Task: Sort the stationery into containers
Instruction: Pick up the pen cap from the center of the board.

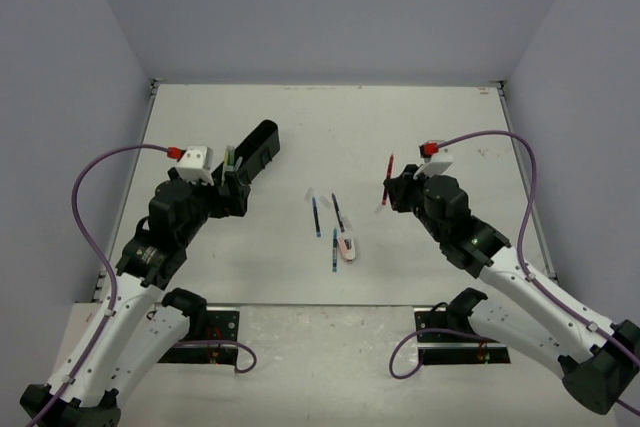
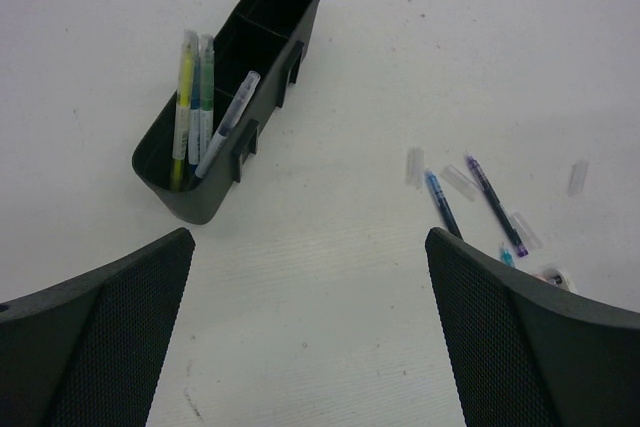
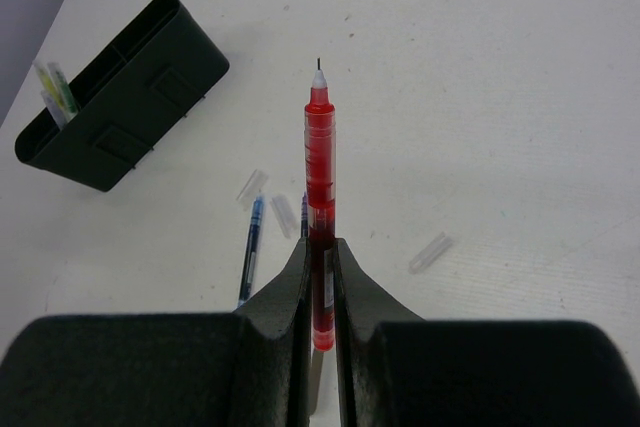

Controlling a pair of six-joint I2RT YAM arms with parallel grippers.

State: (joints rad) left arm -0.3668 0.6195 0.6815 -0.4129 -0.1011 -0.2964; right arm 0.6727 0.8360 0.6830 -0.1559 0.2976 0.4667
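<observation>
The right claw is pinching a red pen by its lower barrel, the fine tip pointing away from it, seemingly clear of the desk. The left claw is hanging spread wide near the black organiser tray, gripping nothing. I'd say the pen wants carrying over a compartment, tipping nose-down, and letting go only once its end is inside the walls; that smooth translucent barrel could roll. The tray is long, narrow and matte with rounded corners. A yellow marker and a grey pen are leaning in its end nearest the left claw. A blue pen, a purple pen and clear caps are lying loose.
</observation>
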